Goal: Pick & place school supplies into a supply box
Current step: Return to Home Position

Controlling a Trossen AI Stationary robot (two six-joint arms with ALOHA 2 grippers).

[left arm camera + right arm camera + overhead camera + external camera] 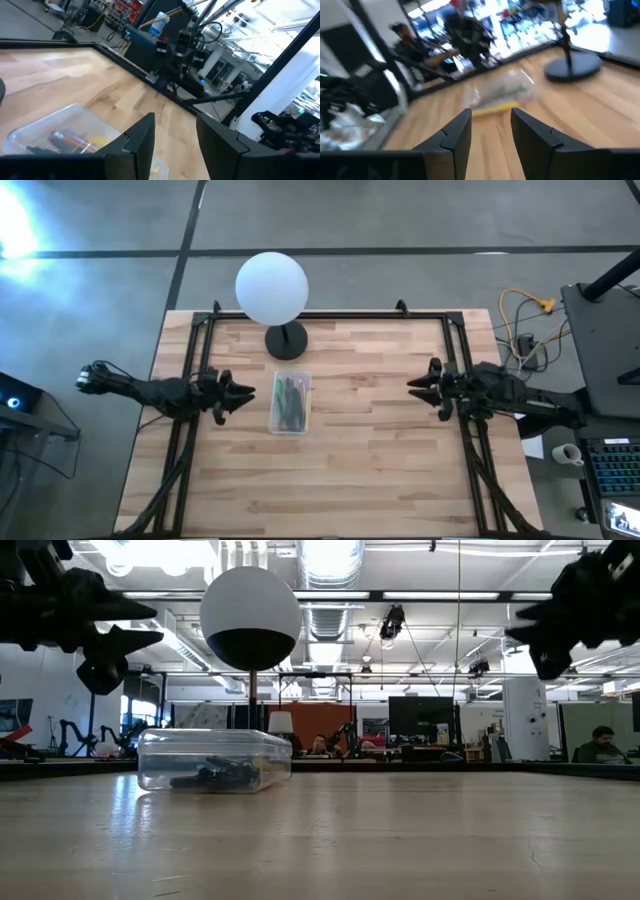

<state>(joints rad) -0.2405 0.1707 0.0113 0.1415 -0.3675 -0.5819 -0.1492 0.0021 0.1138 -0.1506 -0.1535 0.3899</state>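
The small clear plastic supply box [290,402] lies on the wooden table [380,470], a bit left of centre, and its lid looks closed. Its long axis runs near-to-far. Inside are the school supplies [70,141], thin dark and green items w/ some orange; none lies loose on the wood. The white globe lamp on black base [271,287] stands just beyond the box's far end. Left gripper [243,394] hovers just left of the box, above the table, fingers apart, holding nothing. Right gripper [418,385] is well apart on the right, also spread and empty. So the left arm is nearer, and the box is on its right. I judge packing is done, and both arms need only pull outward, away from the box.
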